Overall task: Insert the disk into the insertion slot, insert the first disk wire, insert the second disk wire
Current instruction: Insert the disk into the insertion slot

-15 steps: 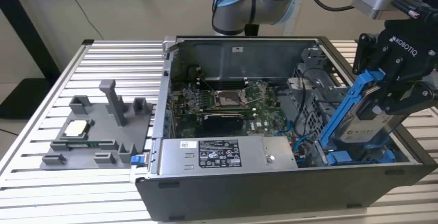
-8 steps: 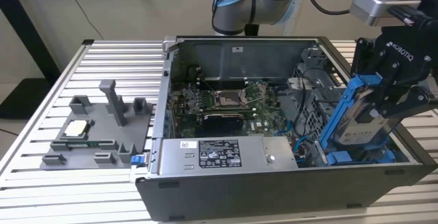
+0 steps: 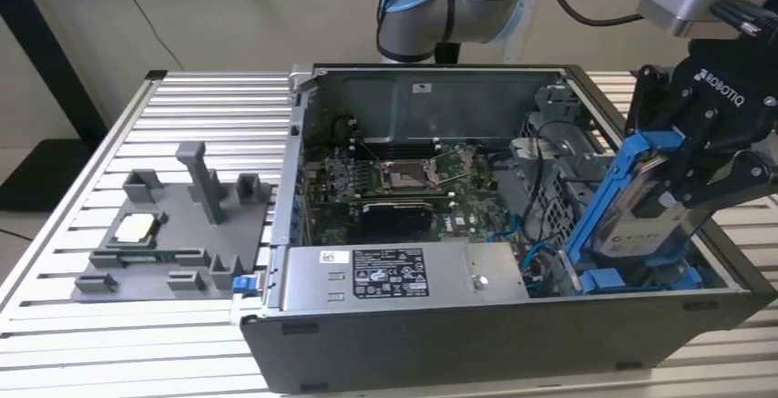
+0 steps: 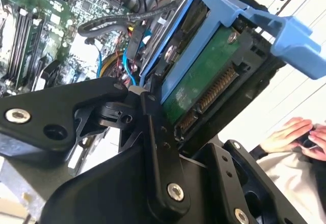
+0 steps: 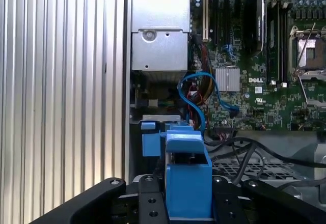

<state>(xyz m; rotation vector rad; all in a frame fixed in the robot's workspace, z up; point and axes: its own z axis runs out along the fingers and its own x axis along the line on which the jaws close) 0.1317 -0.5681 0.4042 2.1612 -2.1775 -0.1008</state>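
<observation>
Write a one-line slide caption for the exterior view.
The claw grips the blue-framed disk, tilted on edge, its lower end down inside the open computer case at the exterior view's right.

A robotics lab bench: 1 arm (image 3: 453, 5) stands behind a slotted aluminium table (image 3: 122, 348) carrying an open computer case (image 3: 486, 352) and a grey parts fixture (image 3: 182, 234).

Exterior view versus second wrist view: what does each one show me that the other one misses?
Exterior view: the whole computer case on the slatted table, a grey parts fixture beside it. Second wrist view: the disk turned to show its green circuit board, and a person's hands. Both: the gripper shut on that disk in its blue carrier, and the motherboard.
</observation>
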